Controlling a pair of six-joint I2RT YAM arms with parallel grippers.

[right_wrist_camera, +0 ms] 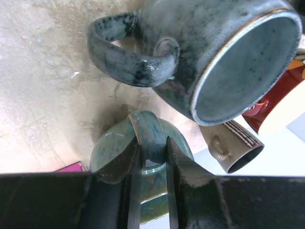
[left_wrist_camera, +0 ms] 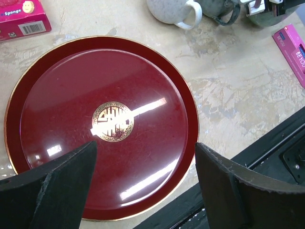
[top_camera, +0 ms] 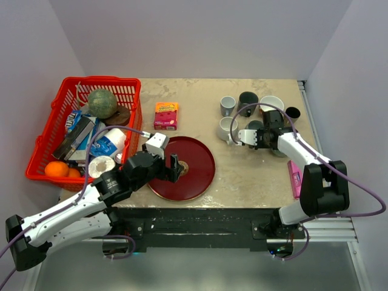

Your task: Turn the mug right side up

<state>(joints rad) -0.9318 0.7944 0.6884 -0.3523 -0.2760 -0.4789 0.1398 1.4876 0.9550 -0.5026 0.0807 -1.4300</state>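
Teal handle (right_wrist_camera: 145, 125) in my opening right gripper (right_wrist_camera: 151, 145).
The mug (right_wrist_camera: 108, 153) sat just beyond the fingertips (right_wrist_camera: 178, 164), handle toward my wrist, at the table (top_camera: 254, 176)'s right among other mugs (right_wrist_camera: 200, 47); I couldn't see its mouth. My left gripper (left_wrist_camera: 145, 155) gaped over the red plate (left_wrist_camera: 71, 86), well apart.

left gripper (left_wrist_camera: 145, 148) spread wide; right gripper (right_wrist_camera: 152, 147) slightly open and opening (pointing left)
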